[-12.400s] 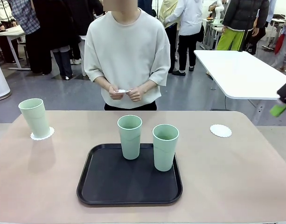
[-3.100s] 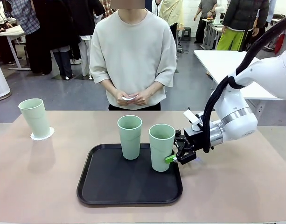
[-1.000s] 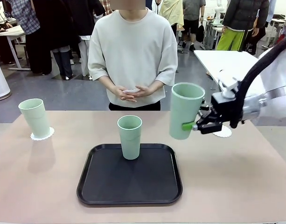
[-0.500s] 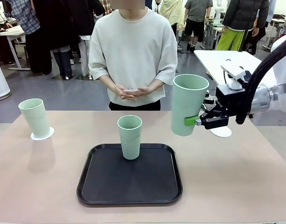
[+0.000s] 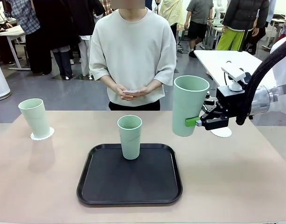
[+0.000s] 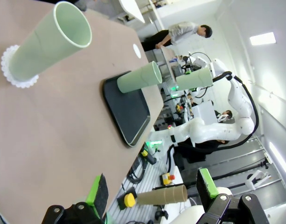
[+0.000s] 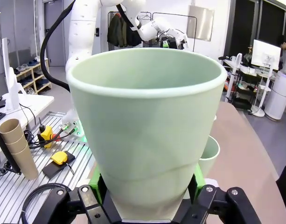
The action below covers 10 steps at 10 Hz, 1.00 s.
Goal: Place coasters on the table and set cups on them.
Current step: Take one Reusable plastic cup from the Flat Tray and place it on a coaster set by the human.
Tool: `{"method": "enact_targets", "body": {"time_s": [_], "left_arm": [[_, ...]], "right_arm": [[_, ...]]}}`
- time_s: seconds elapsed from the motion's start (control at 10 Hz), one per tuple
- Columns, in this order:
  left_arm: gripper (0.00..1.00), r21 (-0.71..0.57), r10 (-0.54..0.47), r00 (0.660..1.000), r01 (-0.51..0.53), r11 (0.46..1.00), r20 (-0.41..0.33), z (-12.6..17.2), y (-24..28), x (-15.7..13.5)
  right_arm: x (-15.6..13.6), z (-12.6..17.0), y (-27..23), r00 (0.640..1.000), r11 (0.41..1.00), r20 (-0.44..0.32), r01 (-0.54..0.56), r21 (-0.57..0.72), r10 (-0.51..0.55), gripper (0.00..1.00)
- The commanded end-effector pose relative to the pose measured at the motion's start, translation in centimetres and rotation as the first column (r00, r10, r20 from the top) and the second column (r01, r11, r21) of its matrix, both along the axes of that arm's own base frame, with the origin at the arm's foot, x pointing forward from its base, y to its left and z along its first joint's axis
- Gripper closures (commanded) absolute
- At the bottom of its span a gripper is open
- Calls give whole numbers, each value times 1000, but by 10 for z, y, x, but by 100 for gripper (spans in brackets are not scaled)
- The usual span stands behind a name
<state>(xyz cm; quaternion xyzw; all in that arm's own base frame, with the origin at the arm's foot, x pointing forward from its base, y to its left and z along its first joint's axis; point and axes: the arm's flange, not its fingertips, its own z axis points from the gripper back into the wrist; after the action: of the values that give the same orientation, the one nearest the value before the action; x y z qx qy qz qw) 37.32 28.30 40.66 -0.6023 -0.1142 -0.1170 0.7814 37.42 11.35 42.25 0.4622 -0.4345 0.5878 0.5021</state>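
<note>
Both pads of my right gripper (image 5: 193, 122) are clamping the raised cup (image 5: 188, 105) low on its wall, holding it upright above the table (image 5: 236, 177) — just left of the bare coaster (image 5: 223, 132) at the far right. A second cup (image 5: 129, 136) is standing on the black tray (image 5: 129, 186); a third cup (image 5: 34, 116) is sitting on the left coaster (image 5: 41, 136). My left gripper (image 6: 152, 179) is hanging with fingers apart.

I'm seeing a black tray (image 5: 129, 184) lying near the middle, a white table (image 5: 215, 60) standing at the far right, and a person (image 5: 133, 51) in a pale sweatshirt standing at the far side.
</note>
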Motion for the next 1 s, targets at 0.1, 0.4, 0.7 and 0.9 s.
{"method": "enact_targets", "body": {"time_s": [0.1,0.4,0.7,0.9], "left_arm": [[0,4,8,1000,-8,1000,-12,4,2,0],[0,4,8,1000,-8,1000,-12,4,2,0],[0,4,8,1000,-8,1000,-12,4,2,0],[0,4,8,1000,-8,1000,-12,4,2,0]], "right_arm": [[3,0,1,1000,1000,15,-5,11,4,100],[22,7,-15,997,997,-41,71,10,-71,18],[75,27,-75,979,980,-61,191,-47,-194,18],[109,34,-128,951,956,-99,289,-38,-292,18]]}}
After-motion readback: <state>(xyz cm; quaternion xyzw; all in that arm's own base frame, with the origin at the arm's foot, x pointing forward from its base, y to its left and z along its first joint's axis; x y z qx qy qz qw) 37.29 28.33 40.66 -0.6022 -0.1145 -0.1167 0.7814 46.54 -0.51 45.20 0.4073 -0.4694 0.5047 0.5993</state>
